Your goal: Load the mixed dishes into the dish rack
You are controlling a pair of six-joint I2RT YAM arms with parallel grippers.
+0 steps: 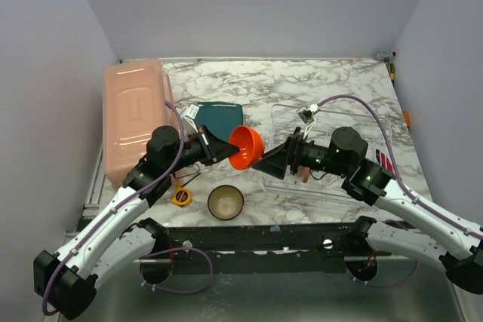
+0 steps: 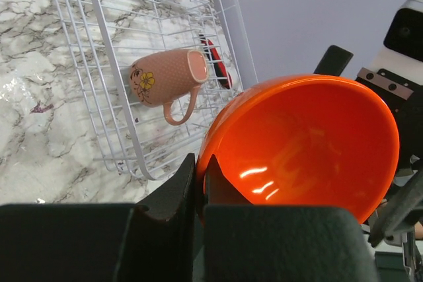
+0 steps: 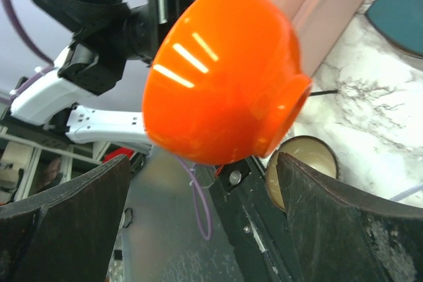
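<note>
Orange bowl (image 1: 245,147): aloft between the arms, above the counter (image 1: 264,81), just left of the dish rack (image 1: 355,122) | left tool (image 1: 223,150): clenched on its rim | right tool (image 1: 264,164): spread wide around its foot, not touching | risk: the left tool letting go before the right one grips would drop the bowl.

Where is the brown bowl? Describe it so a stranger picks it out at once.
On the white marble tabletop, look along the near edge, slightly left of centre. The dark brown round bowl with a cream inside sits upright there, right of a small yellow tape measure. Unlike the glossy orange bowl held aloft, it rests on the table.
</note>
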